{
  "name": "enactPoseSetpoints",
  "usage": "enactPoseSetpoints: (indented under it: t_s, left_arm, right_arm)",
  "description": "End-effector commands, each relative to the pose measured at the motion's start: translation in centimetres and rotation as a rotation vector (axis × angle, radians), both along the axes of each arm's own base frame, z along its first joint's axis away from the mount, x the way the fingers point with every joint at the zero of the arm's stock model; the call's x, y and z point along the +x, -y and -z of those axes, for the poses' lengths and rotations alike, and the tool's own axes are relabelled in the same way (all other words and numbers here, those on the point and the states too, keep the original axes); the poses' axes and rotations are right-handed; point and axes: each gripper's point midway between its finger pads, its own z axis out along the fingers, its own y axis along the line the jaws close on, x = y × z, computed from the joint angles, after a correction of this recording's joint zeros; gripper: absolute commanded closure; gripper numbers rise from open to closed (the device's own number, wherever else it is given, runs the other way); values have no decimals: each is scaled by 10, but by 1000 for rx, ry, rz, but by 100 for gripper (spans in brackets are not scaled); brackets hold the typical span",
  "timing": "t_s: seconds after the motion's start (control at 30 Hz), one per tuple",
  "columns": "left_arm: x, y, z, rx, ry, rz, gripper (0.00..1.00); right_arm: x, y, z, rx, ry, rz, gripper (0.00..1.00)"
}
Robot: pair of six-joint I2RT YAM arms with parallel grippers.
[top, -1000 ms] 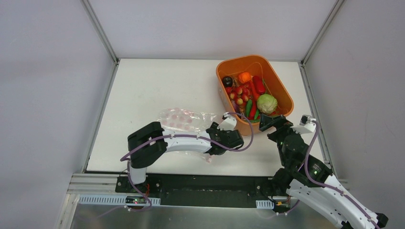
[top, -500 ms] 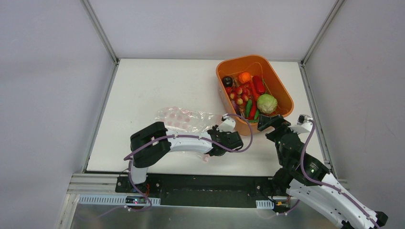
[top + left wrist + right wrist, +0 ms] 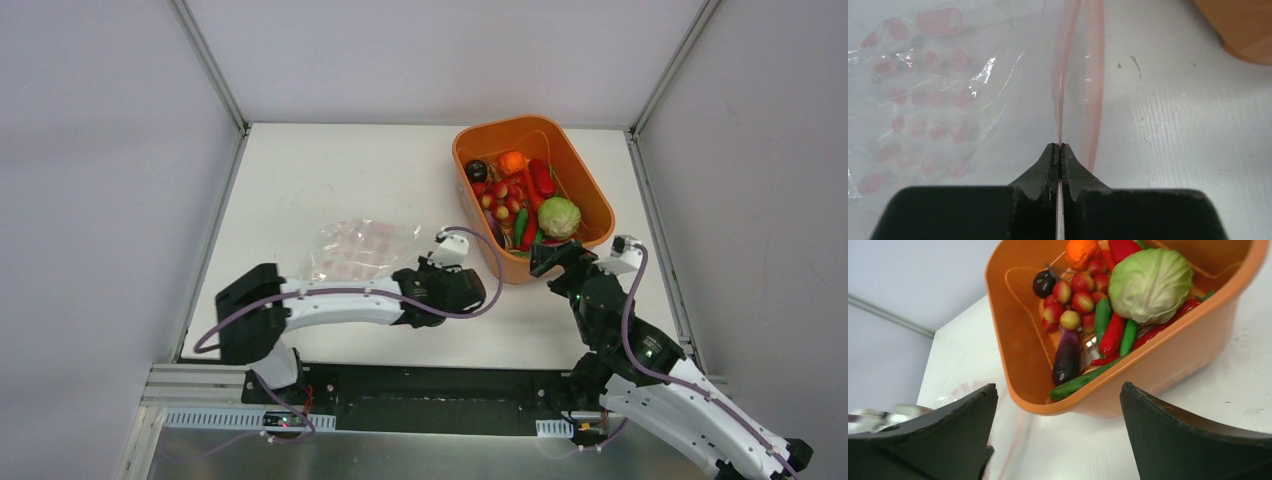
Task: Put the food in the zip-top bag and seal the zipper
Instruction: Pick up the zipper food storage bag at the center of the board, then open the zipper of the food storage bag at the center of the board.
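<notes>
Pink zipper (image 3: 1095, 75) pinched in left fingers (image 3: 1045, 172), running straight ahead

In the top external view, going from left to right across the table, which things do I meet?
zip-top bag → left gripper, shut on the zipper → orange tub holding the food
</notes>
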Motion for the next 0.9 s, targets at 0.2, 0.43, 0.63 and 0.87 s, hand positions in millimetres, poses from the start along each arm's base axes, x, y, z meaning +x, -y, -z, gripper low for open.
enactPoseSetpoints:
  t_s: [0.2,0.43,0.63,0.87]
  left_arm:
    - [-7,-33,-66,-217,112,-11,100]
    - [-15,-46,-82,-291,116,24,100]
    - [-18,-48,-95,-287,137,94,100]
    - [-19,-51,-103,-257,131,111,100]
  right_arm:
    - [-26,-140,-31,133,-67,-645,13]
    - [-19,-196,-14,163,-182,-755,30]
    - [-3,-226,-8,162,-208,-735,33]
    - [12,-251,0,225,-230,-730,43]
